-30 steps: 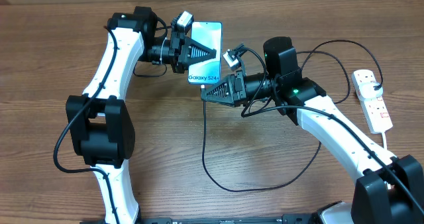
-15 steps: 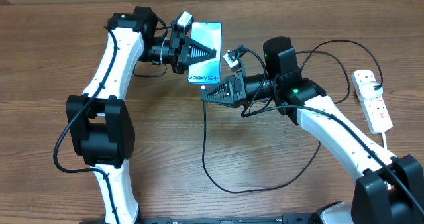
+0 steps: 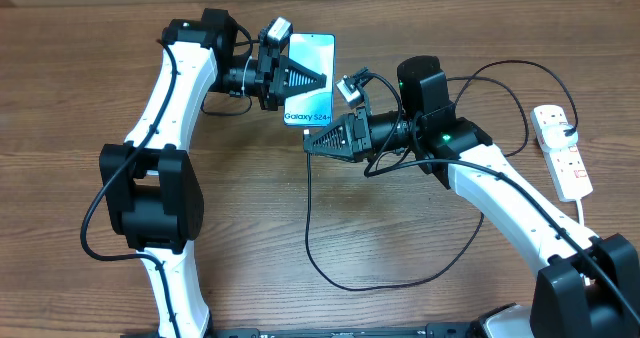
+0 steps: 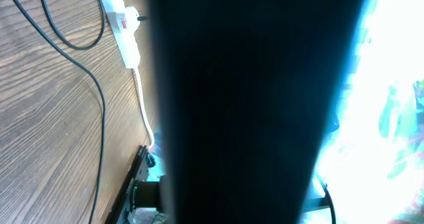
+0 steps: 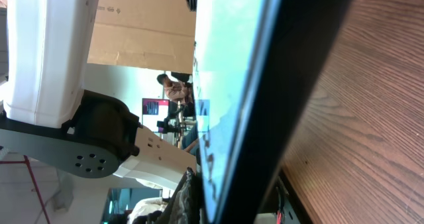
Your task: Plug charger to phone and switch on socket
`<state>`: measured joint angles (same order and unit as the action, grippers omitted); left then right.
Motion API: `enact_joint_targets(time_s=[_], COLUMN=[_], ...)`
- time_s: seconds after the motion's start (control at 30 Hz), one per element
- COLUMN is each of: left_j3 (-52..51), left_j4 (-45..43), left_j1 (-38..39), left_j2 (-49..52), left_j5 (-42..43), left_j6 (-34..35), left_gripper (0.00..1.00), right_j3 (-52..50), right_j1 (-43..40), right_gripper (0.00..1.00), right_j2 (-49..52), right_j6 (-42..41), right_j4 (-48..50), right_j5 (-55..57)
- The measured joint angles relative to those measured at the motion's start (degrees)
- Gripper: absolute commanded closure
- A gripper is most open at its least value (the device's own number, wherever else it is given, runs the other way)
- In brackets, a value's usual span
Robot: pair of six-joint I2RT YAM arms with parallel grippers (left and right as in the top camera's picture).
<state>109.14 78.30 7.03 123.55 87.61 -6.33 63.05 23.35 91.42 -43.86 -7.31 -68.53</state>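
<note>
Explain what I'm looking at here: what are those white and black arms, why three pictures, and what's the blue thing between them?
These are two robot arms at a wooden table. The big picture is taken from above; the other two come from small cameras on each wrist, so close that they are partly filled by dark shapes. The blue thing is a phone. The left gripper has its jaws shut on the phone's side. The right gripper is shut at the phone's lower edge, where a thin black charger cable ends; what it pinches is hidden. The cable loops across the table. At the far right lies a white power strip.
</note>
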Motion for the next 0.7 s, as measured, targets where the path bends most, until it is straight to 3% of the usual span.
enact_joint_targets(time_s=[0.7], left_j3=[0.0], left_j4=[0.2], left_j1=[0.0], left_j2=[0.0], left_j5=[-0.2], left_j6=[0.4], left_gripper=[0.96], right_j3=[0.0], right_j1=[0.0], right_gripper=[0.96], right_j2=[0.0], right_j6=[0.0], right_j4=[0.4], right_j5=[1.5])
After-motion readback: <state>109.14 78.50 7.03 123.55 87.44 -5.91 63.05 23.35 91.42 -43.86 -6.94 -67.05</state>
